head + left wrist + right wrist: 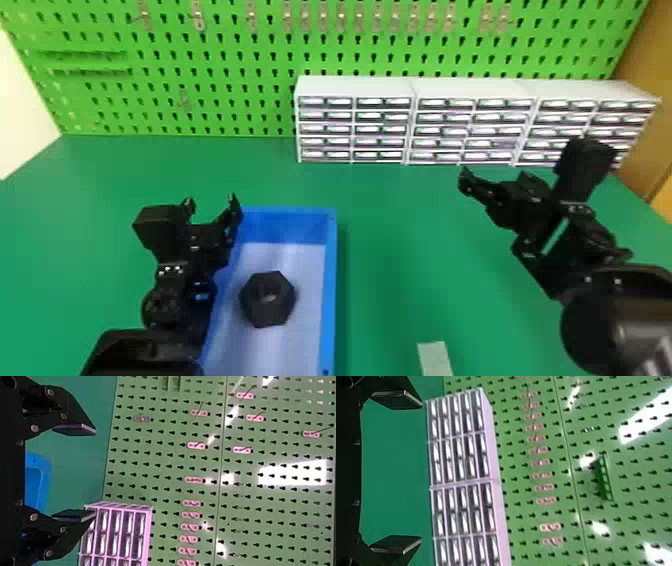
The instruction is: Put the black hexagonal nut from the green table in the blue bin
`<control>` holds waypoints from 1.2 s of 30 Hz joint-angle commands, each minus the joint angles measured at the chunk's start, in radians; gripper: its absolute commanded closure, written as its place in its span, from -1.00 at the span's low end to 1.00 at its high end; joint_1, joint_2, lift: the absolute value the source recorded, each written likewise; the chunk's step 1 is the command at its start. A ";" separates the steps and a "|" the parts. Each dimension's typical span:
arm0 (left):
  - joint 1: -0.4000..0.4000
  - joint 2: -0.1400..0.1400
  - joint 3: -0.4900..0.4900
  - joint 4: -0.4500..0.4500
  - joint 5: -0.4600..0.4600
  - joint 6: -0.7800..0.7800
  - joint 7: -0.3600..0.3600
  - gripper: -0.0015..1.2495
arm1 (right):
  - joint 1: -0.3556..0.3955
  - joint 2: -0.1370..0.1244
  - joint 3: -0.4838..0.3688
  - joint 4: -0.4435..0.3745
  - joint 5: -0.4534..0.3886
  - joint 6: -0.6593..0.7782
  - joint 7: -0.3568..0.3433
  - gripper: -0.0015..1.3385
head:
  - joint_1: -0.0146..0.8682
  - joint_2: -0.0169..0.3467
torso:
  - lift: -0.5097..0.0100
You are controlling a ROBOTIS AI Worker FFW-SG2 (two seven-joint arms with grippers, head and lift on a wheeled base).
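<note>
Nearest us, at the bottom edge of the head view, we had a pale strip (435, 359) on the green table (390, 225), to the right of the blue bin (330, 300). Black hexagonal nut (268, 300): inside the bin, lying flat on its floor, hole up. We saw the left gripper (210, 200) near the bin's far left corner, fingers spread wide. We logged the right gripper (494, 176) over the table, well apart from the bin on the right, its fingers wide too. Behind it we got white drawer units (352, 87), side by side on the table's far part. Farthest, we had the green pegboard (225, 87), metal hooks (199, 20) in a row along it.
</note>
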 commanded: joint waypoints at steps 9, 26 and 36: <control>-0.001 -0.003 -0.001 0.000 0.000 0.000 0.002 -0.18 | 0.103 0.001 -0.025 -0.002 0.054 -0.136 -0.093 -0.83 | 0.52 -0.59 | 0.59; 0.008 -0.003 -0.001 0.000 0.006 0.000 0.002 -0.18 | 0.186 0.007 -0.033 -0.005 0.104 -0.234 -0.128 -0.83 | 0.52 -0.59 | 0.59; 0.011 -0.003 -0.009 0.000 0.006 0.000 0.002 -0.18 | 0.188 0.008 -0.027 -0.005 0.104 -0.236 -0.128 -0.83 | 0.52 -0.59 | 0.59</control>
